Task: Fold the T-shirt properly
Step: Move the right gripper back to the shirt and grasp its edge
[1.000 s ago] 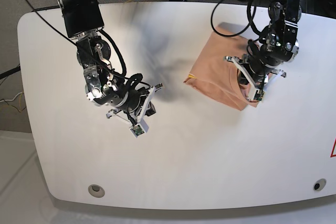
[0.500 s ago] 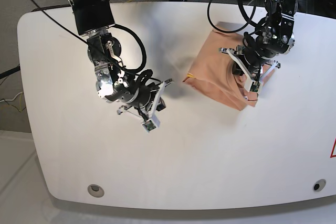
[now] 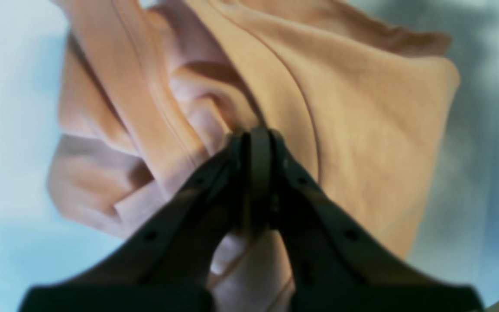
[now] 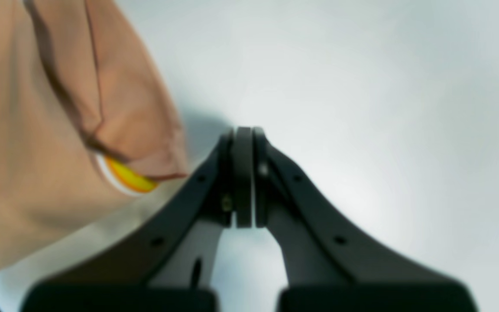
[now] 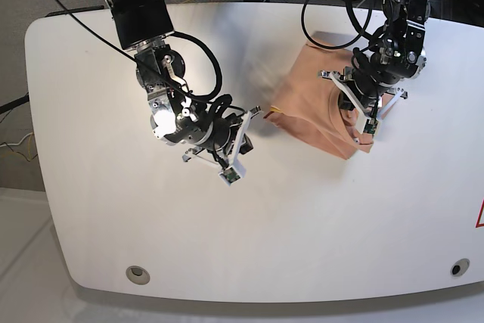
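Observation:
The T-shirt [image 5: 314, 107] lies as a folded peach bundle on the white table [image 5: 302, 225] at the back right. A small yellow mark [image 5: 275, 111] shows at its left corner. My left gripper [image 5: 348, 111] is over the bundle's right part. In the left wrist view its jaws [image 3: 256, 132] are pressed shut, tips above the layered folds of the T-shirt [image 3: 362, 130], with no cloth visibly between them. My right gripper [image 5: 255, 114] is shut just left of the yellow-marked corner. In the right wrist view it [image 4: 243, 130] hangs over bare table, apart from the T-shirt [image 4: 37, 173].
Black cables [image 5: 333, 5] loop from both arms over the table's back edge. Two round holes [image 5: 138, 274] [image 5: 459, 267] sit near the front edge. A red marking [image 5: 479, 215] shows at the right edge.
The right arm has swung to the right across the table, bringing its shut gripper close to the shirt's left corner. The left gripper has shifted slightly over the shirt.

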